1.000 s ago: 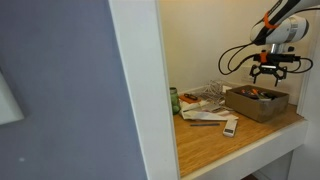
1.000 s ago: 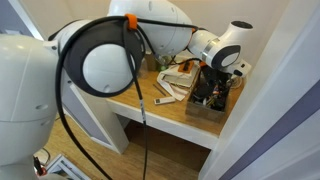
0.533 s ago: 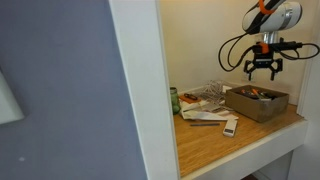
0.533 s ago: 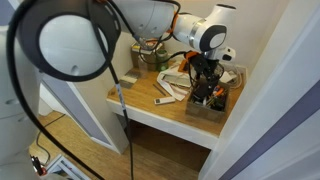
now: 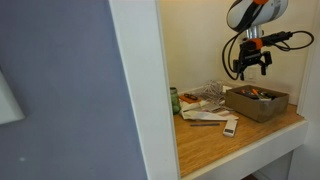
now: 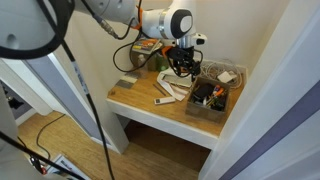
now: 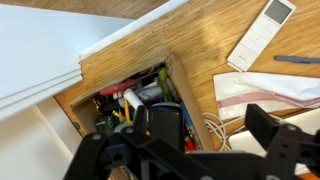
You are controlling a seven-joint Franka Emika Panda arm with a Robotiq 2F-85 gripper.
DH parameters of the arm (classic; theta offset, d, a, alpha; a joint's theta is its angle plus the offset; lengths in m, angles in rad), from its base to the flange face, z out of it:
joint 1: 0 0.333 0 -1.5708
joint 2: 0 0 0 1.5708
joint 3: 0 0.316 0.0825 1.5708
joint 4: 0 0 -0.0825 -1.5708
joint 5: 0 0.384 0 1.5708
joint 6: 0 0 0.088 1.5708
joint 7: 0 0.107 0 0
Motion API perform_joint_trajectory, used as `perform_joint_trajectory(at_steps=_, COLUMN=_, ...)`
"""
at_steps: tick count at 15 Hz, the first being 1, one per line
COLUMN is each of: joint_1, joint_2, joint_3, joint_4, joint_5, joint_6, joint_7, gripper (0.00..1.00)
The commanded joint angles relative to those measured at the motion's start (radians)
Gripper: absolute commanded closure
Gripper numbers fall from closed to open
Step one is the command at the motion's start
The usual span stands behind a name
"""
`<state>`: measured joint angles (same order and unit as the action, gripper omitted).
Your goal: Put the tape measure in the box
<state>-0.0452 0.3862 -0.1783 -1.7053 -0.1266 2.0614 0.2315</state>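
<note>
The brown cardboard box point(image 5: 257, 104) stands open-topped at the right end of the wooden shelf, full of small items; it also shows in the other exterior view point(image 6: 207, 108) and the wrist view point(image 7: 186, 100). A dark roundish lump, apparently the tape measure point(image 7: 165, 122), lies inside the box by its left wall. It is too small to pick out in one exterior view. My gripper point(image 5: 250, 66) point(image 6: 183, 66) point(image 7: 200, 125) hangs open and empty, well above the shelf, over the box's near edge and the clutter beside it.
A white remote-like bar point(image 5: 231, 126) point(image 7: 262, 35) lies on the shelf in front of the box. A green can point(image 5: 174, 100) stands at the far left by the white post. Papers, a plastic bag and white cable point(image 5: 205, 102) point(image 7: 265, 92) lie between can and box.
The gripper has risen from just above the box and swung away from it towards the clutter side, staying open and empty.
</note>
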Motion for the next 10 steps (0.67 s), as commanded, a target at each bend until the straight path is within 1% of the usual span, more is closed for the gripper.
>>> perform_joint_trajectory(at_steps=1, joint_1=0.035, joint_2=-0.137, joint_3=0.026, joint_4=-0.18, joint_5=-0.11, joint_6=0.093, joint_7=-0.033, gripper=0.0)
perform_joint_trajectory(at_steps=2, joint_1=0.037, joint_2=-0.161, joint_3=0.037, joint_4=-0.206, joint_5=-0.116, joint_6=0.104, joint_7=-0.045, gripper=0.0)
perform_joint_trajectory(at_steps=3, joint_1=0.032, joint_2=-0.176, joint_3=0.055, joint_4=-0.226, joint_5=-0.101, joint_6=0.103, joint_7=-0.09, gripper=0.0)
perform_joint_trajectory(at_steps=4, joint_1=0.025, joint_2=-0.1, joint_3=0.046, joint_4=-0.13, joint_5=-0.086, joint_6=0.064, joint_7=-0.036, gripper=0.0)
perform_joint_trajectory(at_steps=6, joint_1=0.026, joint_2=-0.136, joint_3=0.062, joint_4=-0.173, joint_5=-0.085, joint_6=0.07, joint_7=-0.064, gripper=0.0)
perform_joint_trajectory(at_steps=10, joint_1=0.024, joint_2=-0.152, joint_3=0.064, joint_4=-0.195, joint_5=-0.085, joint_6=0.079, joint_7=-0.079, gripper=0.0)
